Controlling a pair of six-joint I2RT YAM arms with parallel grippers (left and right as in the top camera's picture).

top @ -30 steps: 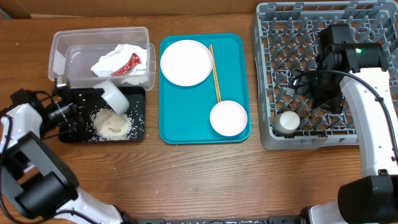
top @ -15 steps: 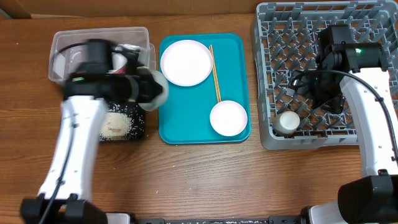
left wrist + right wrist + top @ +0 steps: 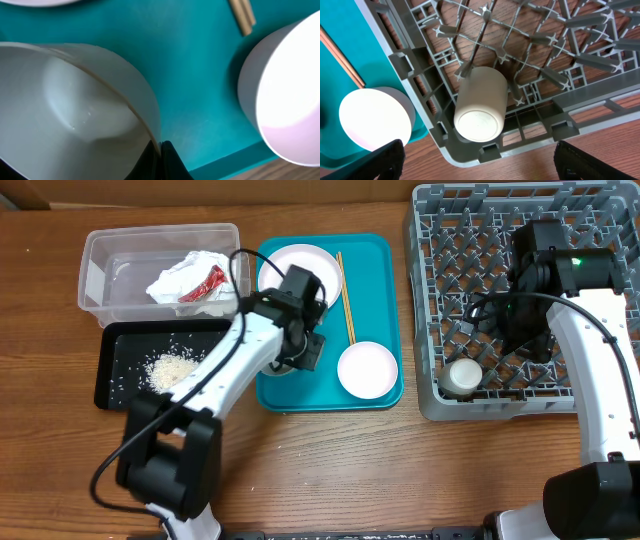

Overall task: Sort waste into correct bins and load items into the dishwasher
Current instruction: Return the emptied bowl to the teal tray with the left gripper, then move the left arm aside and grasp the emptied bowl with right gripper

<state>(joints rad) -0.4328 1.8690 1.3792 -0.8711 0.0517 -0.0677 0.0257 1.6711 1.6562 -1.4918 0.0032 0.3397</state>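
Note:
My left gripper (image 3: pixel 304 350) is over the near left part of the teal tray, shut on the rim of a small white bowl (image 3: pixel 75 110); its black fingertips (image 3: pixel 161 152) pinch the wall. A second white bowl (image 3: pixel 367 370) sits on the tray's near right, with the chopsticks (image 3: pixel 346 295) and the white plate (image 3: pixel 300 280) behind. The clear tub (image 3: pixel 100 250) holds the napkin (image 3: pixel 180 278) and red wrapper (image 3: pixel 205 283). Rice (image 3: pixel 172 370) lies in the black tray (image 3: pixel 104 370). My right gripper (image 3: pixel 487 167) hangs open above the dishwasher (image 3: pixel 430 395), over the white cup (image 3: pixel 480 102).
The teal serving tray (image 3: pixel 265 395) lies between the bins and the grey rack. The cup (image 3: pixel 463 375) stands mouth down in the rack's near left corner. My left arm crosses the wooden table from the near left and passes over the black tray's right end.
My left arm swung right with the white bowl, from above the black tray to above the teal tray. The rice pile stays in the black tray. The right arm has not moved.

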